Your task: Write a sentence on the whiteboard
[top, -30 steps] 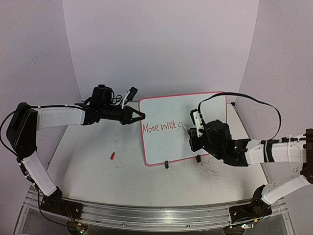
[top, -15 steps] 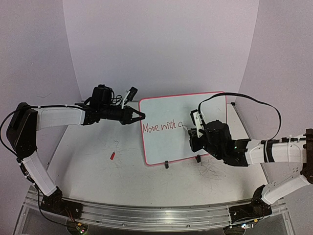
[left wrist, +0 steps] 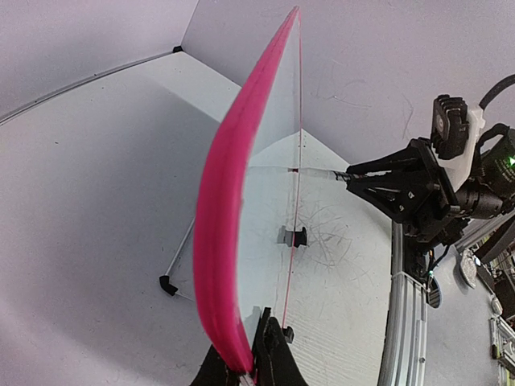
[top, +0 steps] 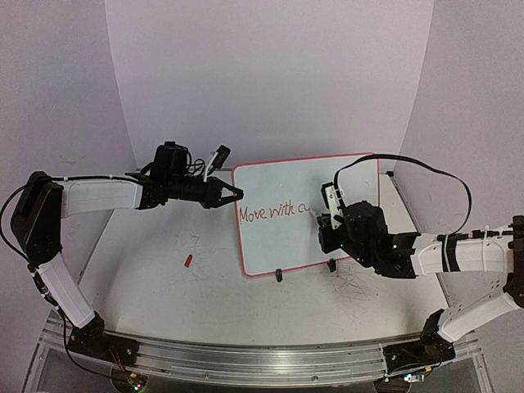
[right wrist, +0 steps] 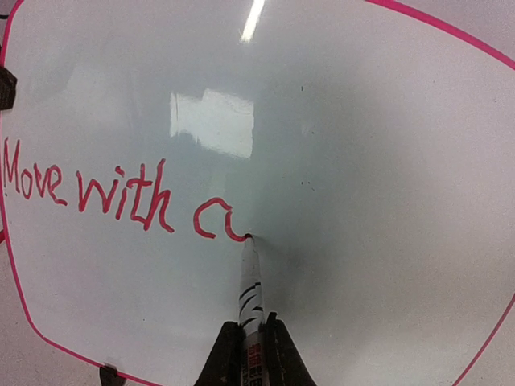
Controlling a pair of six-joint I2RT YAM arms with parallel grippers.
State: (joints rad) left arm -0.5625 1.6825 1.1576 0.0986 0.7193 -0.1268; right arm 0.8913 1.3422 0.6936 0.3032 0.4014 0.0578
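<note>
While the tip is on the panel: I want light, even pressure from the right gripper [right wrist: 251, 347], whose fingers are pressed together on a slim white marker with black bands [right wrist: 249, 277]; a harder push would, I judge, flex or tip the panel.
Step in hand: writing the sentence [right wrist: 121, 197], thin red hand lettering that reads "Move with", then a "c" and the start of another letter; the marker tip touches the end of that stroke.
Next strokes: short and slow, working rightward on the same baseline, where plenty of bare panel lies.
Bracing: the left gripper [left wrist: 251, 363] pinches the left rim, which should take the writing load.
Whiteboard: a rectangular glossy white whiteboard with a thin red rim and rounded corners [top: 307, 184], propped on the table between the two arms.
Surface: slick and reflective, with bright glare patches; I judge ink glides easily and smears if brushed.
Feet: two small black clip feet [top: 279, 275] along the near edge.
Table: a scuffed matte white table [top: 164, 286] with grey scribble marks [top: 354, 282] by the right foot, and a small red piece [top: 187, 261] lying well apart to the left.
</note>
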